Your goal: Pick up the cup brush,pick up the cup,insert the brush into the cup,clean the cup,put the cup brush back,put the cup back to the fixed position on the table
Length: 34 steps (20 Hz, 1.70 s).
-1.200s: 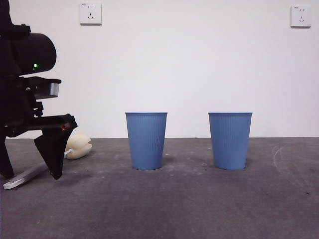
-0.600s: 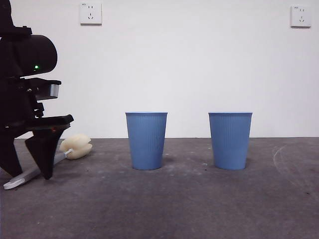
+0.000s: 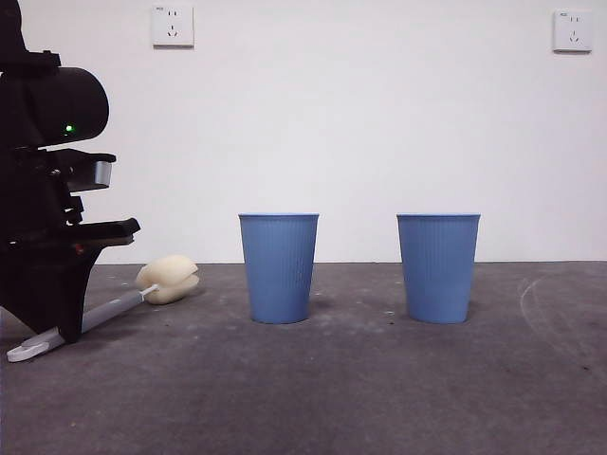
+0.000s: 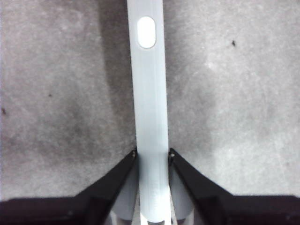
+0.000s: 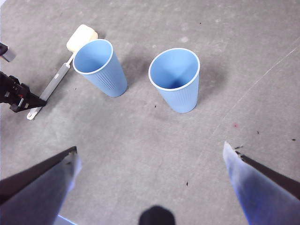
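Note:
The cup brush [image 3: 116, 307] lies on the table [image 3: 379, 398] at the far left, its cream sponge head [image 3: 169, 281] toward the cups and its white tip near the front. My left gripper [image 3: 55, 327] is down at the table, shut on the grey handle [image 4: 150, 93] near the tip end, one jaw touching each side. Two alike blue cups stand upright and empty: one [image 3: 279, 267] in the middle, one [image 3: 438, 267] to its right. My right gripper [image 5: 150, 147] hangs high above the table, open and holding nothing, looking down on both cups [image 5: 101, 65] [image 5: 176, 79].
A white wall with two sockets [image 3: 172, 26] closes the back of the table. The left arm's dark bulk [image 3: 43, 190] fills the left edge of the front view. Bare table lies in front of the cups and to their right.
The left gripper's jaws have come together onto the brush handle. The sponge head has slid a little to the right, toward the middle cup. The cups have not moved.

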Available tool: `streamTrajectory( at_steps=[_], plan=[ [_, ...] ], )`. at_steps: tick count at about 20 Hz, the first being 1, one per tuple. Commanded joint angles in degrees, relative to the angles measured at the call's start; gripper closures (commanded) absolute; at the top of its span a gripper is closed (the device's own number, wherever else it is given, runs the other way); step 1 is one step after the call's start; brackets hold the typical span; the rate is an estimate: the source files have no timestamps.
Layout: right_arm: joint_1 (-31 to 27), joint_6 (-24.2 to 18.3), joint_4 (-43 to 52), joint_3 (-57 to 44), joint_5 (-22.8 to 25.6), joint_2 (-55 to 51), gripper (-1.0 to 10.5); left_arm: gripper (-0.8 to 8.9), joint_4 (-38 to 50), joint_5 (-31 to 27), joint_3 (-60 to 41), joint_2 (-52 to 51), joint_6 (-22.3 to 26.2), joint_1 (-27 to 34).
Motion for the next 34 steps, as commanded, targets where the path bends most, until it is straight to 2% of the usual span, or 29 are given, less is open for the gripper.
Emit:
streamTrajectory(
  at_steps=[1,5,9,12,14,17,21,23,24,34],
  plan=[
    [0.07,-0.63,0.7,0.15,0.92,0.02,4.1,8.22,-0.37,0.42,-0.22,-1.46,2.54,0.52],
    [1.36,-2.12,3.65,-1.36,0.81,0.02,4.1,8.22,-1.95,1.03,-0.22,-8.74,5.01,3.61],
    [4.24,-2.27,9.77,-7.26,0.77,0.0,4.1,8.22,-5.25,8.41,-0.22,-19.67,6.05,6.73],
    [5.92,-0.33,19.45,-15.58,0.94,0.02,4.1,8.22,-7.5,8.85,-0.22,-28.35,6.05,6.91],
    [6.49,2.08,27.71,-20.81,1.2,0.02,4.1,8.22,-9.79,12.24,-0.22,-33.27,5.99,6.88],
    [8.76,4.76,40.65,-28.7,3.91,0.7,4.1,8.22,-12.98,14.34,-0.22,-38.32,6.03,6.91],
    [13.11,7.37,57.9,-38.18,9.55,3.93,4.1,8.22,-15.26,14.36,-0.22,-40.92,6.58,6.88],
    [15.37,8.15,63.82,-41.03,15.13,6.43,4.1,8.22,-15.32,14.38,-0.22,-41.05,6.67,6.88],
    [15.87,8.11,66.14,-41.88,16.26,7.76,4.1,8.22,-15.63,14.56,-0.22,-41.05,6.8,6.88],
    [16.11,7.93,95.91,-43.54,16.66,32.54,4.0,8.22,-16.2,15.85,-0.22,-41.05,8.48,6.86]
  ],
)
